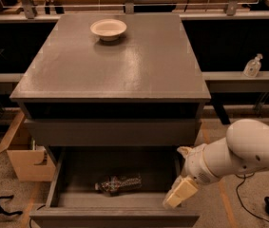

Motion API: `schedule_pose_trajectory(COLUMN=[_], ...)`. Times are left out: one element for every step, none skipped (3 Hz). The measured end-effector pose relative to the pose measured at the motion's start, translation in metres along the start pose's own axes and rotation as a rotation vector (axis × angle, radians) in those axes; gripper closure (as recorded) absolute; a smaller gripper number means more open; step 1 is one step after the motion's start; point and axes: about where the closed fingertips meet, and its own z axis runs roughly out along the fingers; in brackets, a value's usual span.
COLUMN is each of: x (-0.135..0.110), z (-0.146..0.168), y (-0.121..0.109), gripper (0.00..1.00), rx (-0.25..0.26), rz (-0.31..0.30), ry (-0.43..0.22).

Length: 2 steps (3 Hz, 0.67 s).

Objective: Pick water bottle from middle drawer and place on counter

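Note:
The water bottle (118,184) lies on its side on the floor of the open middle drawer (115,216), cap end to the left. The drawer is pulled out below the flat grey drawer front. The counter (110,61) is the wide grey top above. My gripper (177,196) hangs from the white arm at the drawer's right front corner, to the right of the bottle and apart from it, with nothing seen in it.
A white bowl (108,29) stands at the back of the counter. A clear pump-top dispenser bottle (252,66) stands on a ledge at the right. A cardboard box (22,153) sits on the floor left of the cabinet. Cables lie on the floor at the right.

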Motion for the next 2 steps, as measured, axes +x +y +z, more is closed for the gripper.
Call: schedule_pose_trajectory(x=[0.003,0.002], z=[0.029,0.058], y=[-0.009,-0.019], gripper=[0.0,0.0], rx=[0.024,0.03], rz=[-0.025,-0.039], ry=[-0.049,-0.123])
